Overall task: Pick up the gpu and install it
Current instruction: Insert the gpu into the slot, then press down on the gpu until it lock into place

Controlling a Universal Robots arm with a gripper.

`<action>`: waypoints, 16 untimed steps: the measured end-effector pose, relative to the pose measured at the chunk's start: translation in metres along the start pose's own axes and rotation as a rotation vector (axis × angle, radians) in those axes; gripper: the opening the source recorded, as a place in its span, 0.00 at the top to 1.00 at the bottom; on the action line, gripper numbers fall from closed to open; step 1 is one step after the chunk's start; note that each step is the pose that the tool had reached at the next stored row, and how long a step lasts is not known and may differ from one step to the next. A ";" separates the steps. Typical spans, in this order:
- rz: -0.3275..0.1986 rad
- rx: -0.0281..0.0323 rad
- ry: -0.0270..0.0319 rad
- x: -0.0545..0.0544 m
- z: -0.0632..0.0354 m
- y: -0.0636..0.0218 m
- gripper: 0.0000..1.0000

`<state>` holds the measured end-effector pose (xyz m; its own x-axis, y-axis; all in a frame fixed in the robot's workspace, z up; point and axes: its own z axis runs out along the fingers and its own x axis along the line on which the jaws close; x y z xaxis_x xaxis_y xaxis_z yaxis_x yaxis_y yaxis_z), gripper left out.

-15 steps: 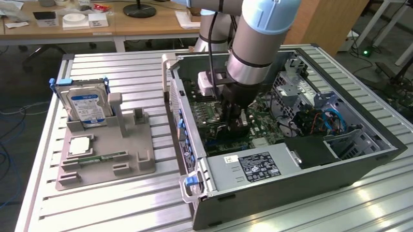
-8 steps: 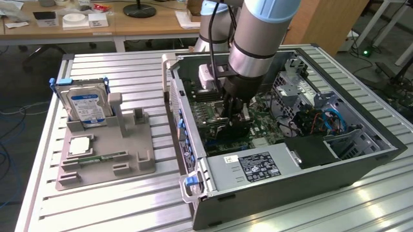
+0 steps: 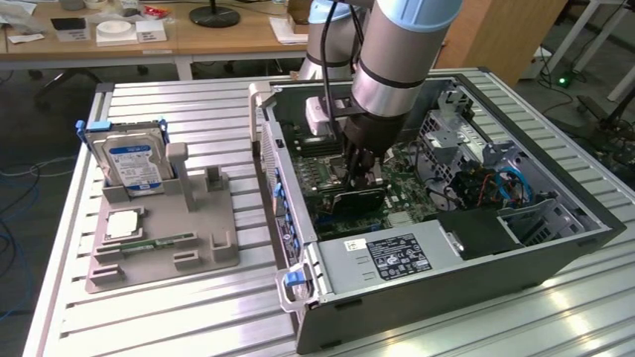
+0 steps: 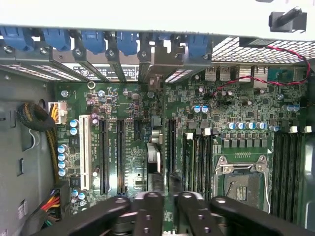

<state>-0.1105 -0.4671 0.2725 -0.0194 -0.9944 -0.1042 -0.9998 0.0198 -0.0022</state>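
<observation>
1. Gripper [image 3: 362, 175] [image 4: 168, 206]: lowered into the open computer case [image 3: 476, 279], directly above the motherboard [image 3: 409, 190]. It sits at the top edge of the gpu. Whether it is spread or clamped on the card cannot be determined.
2. Exterior view's left: a grey fixture tray [image 3: 198, 249] lies on the slatted metal table [image 3: 178, 320]. A hard drive [image 3: 134, 163] with a blue-white label stands upright at its far end. A square processor chip [image 3: 121, 223] and a narrow green memory stick [image 3: 149, 244] lie flat nearer the camera.
3. Centre: the gpu [image 3: 355, 202] [image 4: 153, 160] is inside the case, standing on edge on the motherboard below the gripper. In the wrist view it appears edge-on, in line with an expansion slot and pointing towards the rear bracket openings with blue clips [image 4: 128, 42]. Full seating cannot be confirmed.
4. Wrist view: an empty processor socket [image 4: 243, 179] lies beside the memory slots [image 4: 197, 162].
5. Exterior view's right: the power supply [image 3: 392, 256] with a black label occupies the near corner of the case. Blue cables [image 3: 516, 186] run by the drive bays.
</observation>
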 end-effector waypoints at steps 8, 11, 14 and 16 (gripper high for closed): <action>0.000 0.0000 0.0000 0.000 0.0000 0.0000 0.90; 0.000 0.0000 0.0000 0.000 0.0000 0.0000 0.90; 0.000 0.0000 0.0000 0.000 0.0000 0.0000 0.90; 0.000 0.0000 0.0000 0.000 0.0000 0.0000 0.90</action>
<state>-0.1105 -0.4671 0.2725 -0.0194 -0.9944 -0.1042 -0.9998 0.0197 -0.0022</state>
